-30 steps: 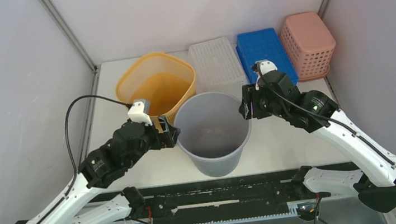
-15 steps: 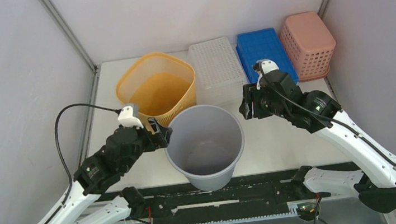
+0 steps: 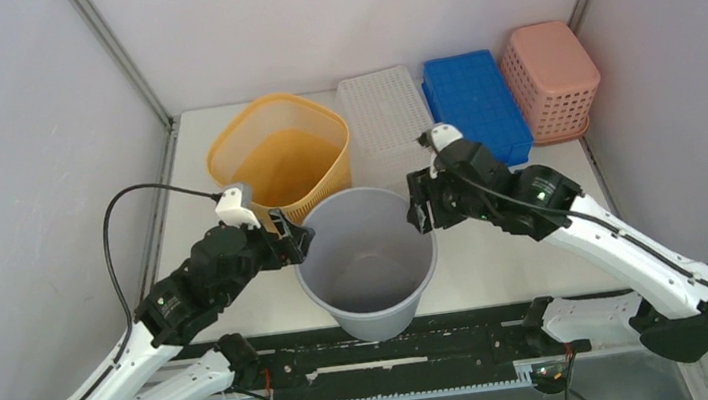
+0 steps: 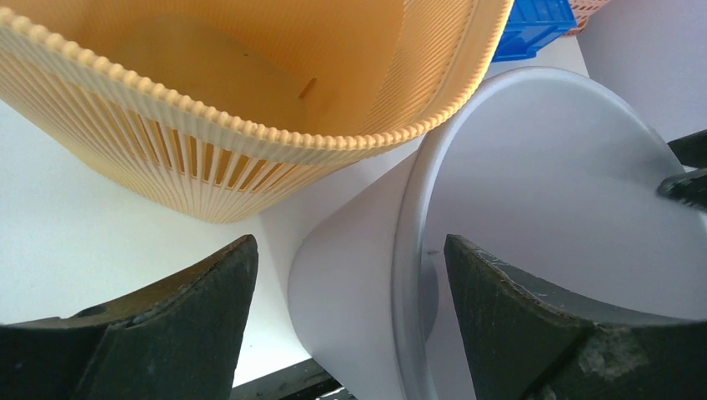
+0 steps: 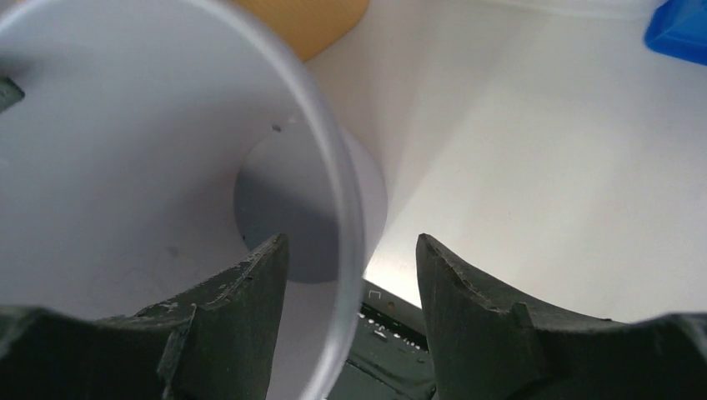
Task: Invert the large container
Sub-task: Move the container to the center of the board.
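Note:
The large grey container (image 3: 367, 259) stands upright, mouth up, at the table's near middle. My left gripper (image 3: 296, 242) is open at its left rim. In the left wrist view the rim (image 4: 408, 250) runs between the two fingers of that gripper (image 4: 350, 279), with a gap on each side. My right gripper (image 3: 419, 213) is open at the right rim. In the right wrist view the rim (image 5: 346, 208) passes between the fingers of that gripper (image 5: 350, 267), one inside the container and one outside. The container's inside (image 5: 125, 167) is empty.
An orange ribbed basket (image 3: 279, 153) stands just behind the container's left, close to my left gripper. A white perforated tray (image 3: 382, 106), a blue tray (image 3: 468, 86) and a pink basket (image 3: 549, 77) line the back. A black rail (image 3: 397, 351) runs along the near edge.
The grey container has shifted toward the near left with my left gripper. My right gripper has moved left and down, and its fingers now straddle the container's right rim.

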Available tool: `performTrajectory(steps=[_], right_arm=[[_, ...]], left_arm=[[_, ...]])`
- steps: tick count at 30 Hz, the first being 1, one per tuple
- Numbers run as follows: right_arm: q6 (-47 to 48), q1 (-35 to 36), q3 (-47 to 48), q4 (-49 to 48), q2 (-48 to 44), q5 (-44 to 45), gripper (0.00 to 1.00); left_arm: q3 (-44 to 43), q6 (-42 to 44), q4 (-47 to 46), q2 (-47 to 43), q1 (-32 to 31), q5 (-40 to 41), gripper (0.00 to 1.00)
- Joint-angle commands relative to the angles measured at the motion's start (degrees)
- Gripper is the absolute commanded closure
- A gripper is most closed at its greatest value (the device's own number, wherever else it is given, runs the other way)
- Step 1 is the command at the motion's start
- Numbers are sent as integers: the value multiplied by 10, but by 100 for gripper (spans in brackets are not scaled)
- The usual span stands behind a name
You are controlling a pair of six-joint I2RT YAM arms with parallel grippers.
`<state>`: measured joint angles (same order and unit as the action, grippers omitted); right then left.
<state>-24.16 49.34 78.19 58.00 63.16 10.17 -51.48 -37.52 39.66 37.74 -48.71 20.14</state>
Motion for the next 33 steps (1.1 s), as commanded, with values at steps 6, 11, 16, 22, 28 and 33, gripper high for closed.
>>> performTrajectory(steps=[6, 11, 16, 22, 28, 33], right_arm=[[15, 56, 22, -19, 61, 33, 35], [10, 64, 31, -4, 77, 62, 44], [5, 62, 37, 9, 78, 83, 71], [2, 59, 40, 11, 73, 92, 80], [-1, 43, 40, 17, 65, 100, 82], [-4, 20, 39, 23, 52, 107, 83]], left_arm=[[-3, 11, -30, 3, 4, -26, 4], [-12, 7, -20, -5, 4, -18, 0], [-18, 1, -14, -18, 4, -9, 0], [-23, -5, -9, -32, 4, 1, 0], [-27, -4, -4, -40, 4, 7, 0], [-23, -6, -2, -44, 3, 10, 0]])
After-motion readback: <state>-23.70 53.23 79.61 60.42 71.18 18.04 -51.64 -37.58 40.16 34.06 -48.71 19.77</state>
